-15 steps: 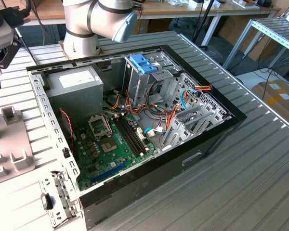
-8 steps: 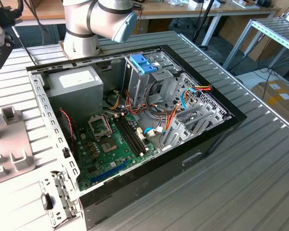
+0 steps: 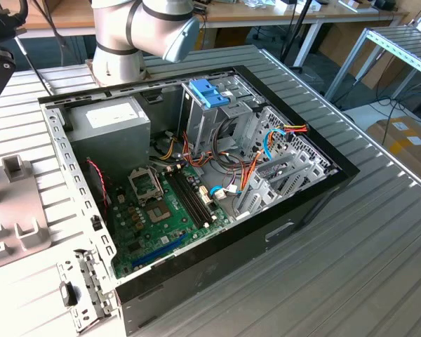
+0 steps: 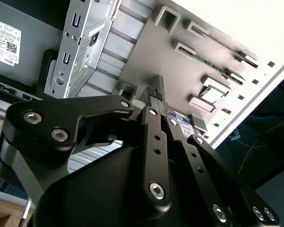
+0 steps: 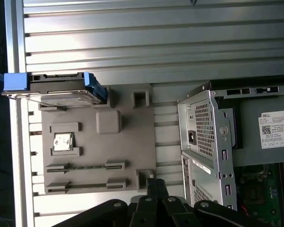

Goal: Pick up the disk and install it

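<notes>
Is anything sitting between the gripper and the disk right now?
Nothing tall. In the first wrist view, the disk sits at one end of the grey plate, and between it and the gripper lie just the plate's low holders, one with a small chip.

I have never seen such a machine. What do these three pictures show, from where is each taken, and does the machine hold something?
It is a robot arm standing on a ribbed metal table. The exterior view looks from outside at an open computer case with its green motherboard and grey power supply. Both wrist views come from cameras riding on the arm, so the black gripper appears in them. Beside the case lies a grey holder plate. The disk, in its blue carrier, rests at the plate's edge, apart from the gripper, which holds nothing visible.
</notes>
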Tool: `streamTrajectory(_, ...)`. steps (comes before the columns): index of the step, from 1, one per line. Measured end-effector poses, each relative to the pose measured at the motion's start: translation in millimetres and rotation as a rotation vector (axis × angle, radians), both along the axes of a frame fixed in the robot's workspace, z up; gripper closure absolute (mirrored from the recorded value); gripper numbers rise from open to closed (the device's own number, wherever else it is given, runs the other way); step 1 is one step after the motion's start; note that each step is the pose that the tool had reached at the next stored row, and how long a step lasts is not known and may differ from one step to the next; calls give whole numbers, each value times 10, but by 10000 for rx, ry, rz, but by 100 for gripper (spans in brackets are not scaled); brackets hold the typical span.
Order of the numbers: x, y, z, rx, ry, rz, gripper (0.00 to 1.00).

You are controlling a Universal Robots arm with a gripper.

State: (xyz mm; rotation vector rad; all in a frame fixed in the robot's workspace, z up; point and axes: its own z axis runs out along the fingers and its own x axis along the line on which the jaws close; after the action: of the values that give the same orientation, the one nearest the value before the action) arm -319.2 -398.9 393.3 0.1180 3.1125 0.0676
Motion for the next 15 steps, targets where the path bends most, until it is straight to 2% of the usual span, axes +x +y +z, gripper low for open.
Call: streamTrajectory(15, -131, 0, 0, 0, 0, 0, 89)
